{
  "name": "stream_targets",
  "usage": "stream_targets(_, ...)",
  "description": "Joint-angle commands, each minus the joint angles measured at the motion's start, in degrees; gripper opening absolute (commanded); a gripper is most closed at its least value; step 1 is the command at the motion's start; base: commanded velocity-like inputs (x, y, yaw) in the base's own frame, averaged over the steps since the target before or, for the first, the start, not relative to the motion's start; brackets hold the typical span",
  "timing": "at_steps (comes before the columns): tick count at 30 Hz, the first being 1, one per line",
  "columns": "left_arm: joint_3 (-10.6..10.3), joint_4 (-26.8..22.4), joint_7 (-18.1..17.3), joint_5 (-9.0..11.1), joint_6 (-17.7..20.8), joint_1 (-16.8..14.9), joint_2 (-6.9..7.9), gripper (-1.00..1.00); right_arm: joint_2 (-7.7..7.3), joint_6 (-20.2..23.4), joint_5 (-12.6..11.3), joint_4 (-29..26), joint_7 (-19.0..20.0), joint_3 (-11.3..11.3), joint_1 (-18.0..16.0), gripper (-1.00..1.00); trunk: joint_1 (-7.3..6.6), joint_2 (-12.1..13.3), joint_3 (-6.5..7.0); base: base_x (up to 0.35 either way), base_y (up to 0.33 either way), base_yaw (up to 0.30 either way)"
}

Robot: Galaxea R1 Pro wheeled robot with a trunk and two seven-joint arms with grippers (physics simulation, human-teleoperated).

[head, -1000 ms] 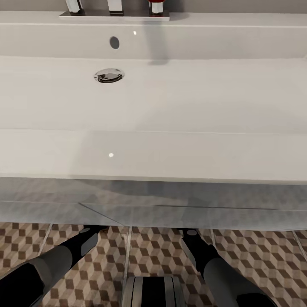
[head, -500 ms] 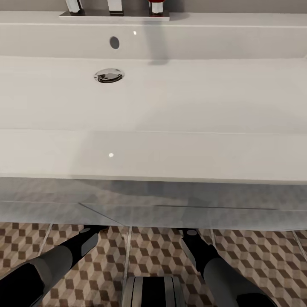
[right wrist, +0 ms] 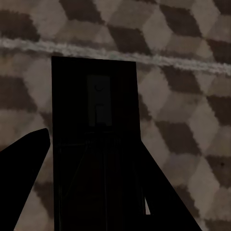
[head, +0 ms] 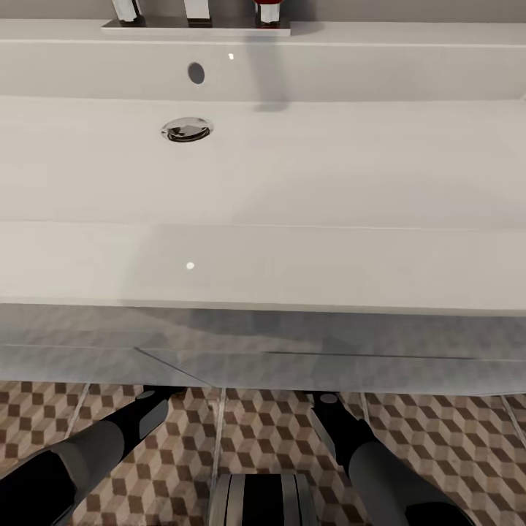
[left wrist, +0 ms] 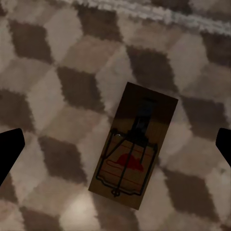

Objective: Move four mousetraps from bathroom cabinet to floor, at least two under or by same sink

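Note:
The white sink point(head: 292, 175) spreads across the head view, and both forearms reach under its front edge above the cube-patterned bathroom floor point(head: 270, 435). In the left wrist view a brown mousetrap point(left wrist: 134, 144) with a red mark lies flat on the tiles. My left gripper point(left wrist: 118, 144) is open, its dark fingertips point(left wrist: 9, 149) wide apart on either side of that trap and clear of it. In the right wrist view a second mousetrap point(right wrist: 96, 120), dark in shadow, sits between the fingers point(right wrist: 24, 178) of my right gripper point(right wrist: 94, 144), which is shut on it just above the tiles. The cabinet is out of view.
A chrome drain point(head: 186, 129) and the faucet base point(head: 196, 14) mark the basin's far left side. The sink's underside point(head: 263, 351) hangs low over both forearms point(head: 109, 438). My base point(head: 261, 500) stands at the near edge, on the tiles.

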Motion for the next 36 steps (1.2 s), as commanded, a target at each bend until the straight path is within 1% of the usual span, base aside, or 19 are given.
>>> stream_targets(1,-0.49,-0.15,0.38,0.42,-0.12,-0.01,0.05,1.0,0.0,-0.02,0.37,0.07,-0.35,0.15,-0.03,-1.0,-0.01,-0.01,-0.03,0.0,0.0,0.0)
stream_targets(14,-0.49,-0.15,0.38,0.42,-0.14,-0.01,0.05,1.0,0.0,-0.95,0.34,0.07,-0.35,0.08,-0.02,-1.0,-0.01,-0.01,-0.03,0.0,0.0,0.0)
stream_targets(36,-0.49,-0.15,0.38,0.42,-0.16,-0.01,0.05,1.0,0.0,-1.16,0.42,0.07,-0.35,0.08,0.01,-1.0,-0.01,-0.01,-0.03,0.0,0.0,0.0)
